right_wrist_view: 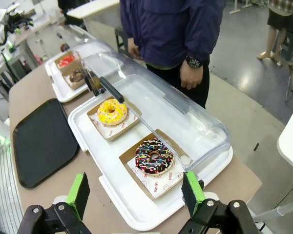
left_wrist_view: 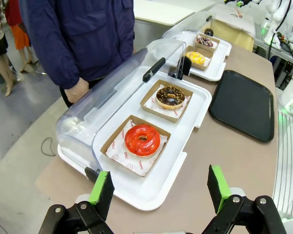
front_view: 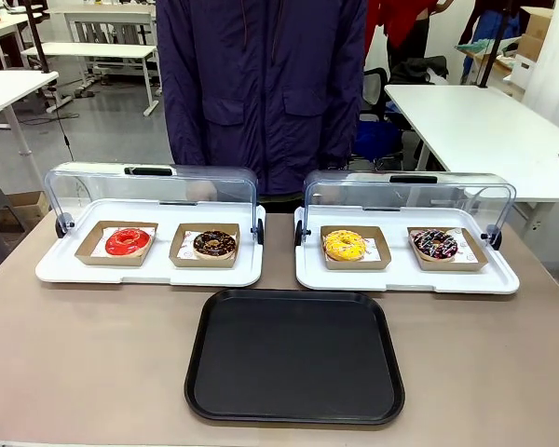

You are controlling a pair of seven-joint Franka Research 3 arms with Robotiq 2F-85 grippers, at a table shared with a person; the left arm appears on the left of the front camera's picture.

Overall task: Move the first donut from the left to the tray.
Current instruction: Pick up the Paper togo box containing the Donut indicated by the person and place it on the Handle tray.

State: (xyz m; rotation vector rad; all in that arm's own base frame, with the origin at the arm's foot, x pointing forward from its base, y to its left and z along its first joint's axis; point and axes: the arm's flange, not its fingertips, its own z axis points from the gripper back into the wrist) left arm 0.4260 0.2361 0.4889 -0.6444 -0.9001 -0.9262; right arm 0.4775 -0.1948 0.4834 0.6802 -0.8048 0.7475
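Left gripper [left_wrist_view: 159,187] is hovering with its 2 fingers spread wide, gripping nothing, and right gripper [right_wrist_view: 136,191] is doing likewise. Red donut [left_wrist_view: 142,140] is sitting in its cardboard box [left_wrist_view: 110,144] on the left white tray [front_view: 149,273], with black tray [front_view: 293,358] lying in front of and between the two white trays.

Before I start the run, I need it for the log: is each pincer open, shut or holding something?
Left pincer: open, holding nothing.
Right pincer: open, holding nothing.

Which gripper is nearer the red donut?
Left. The left gripper hovers well back from the red donut; the right gripper is well back from the sprinkled donut, at the far end.
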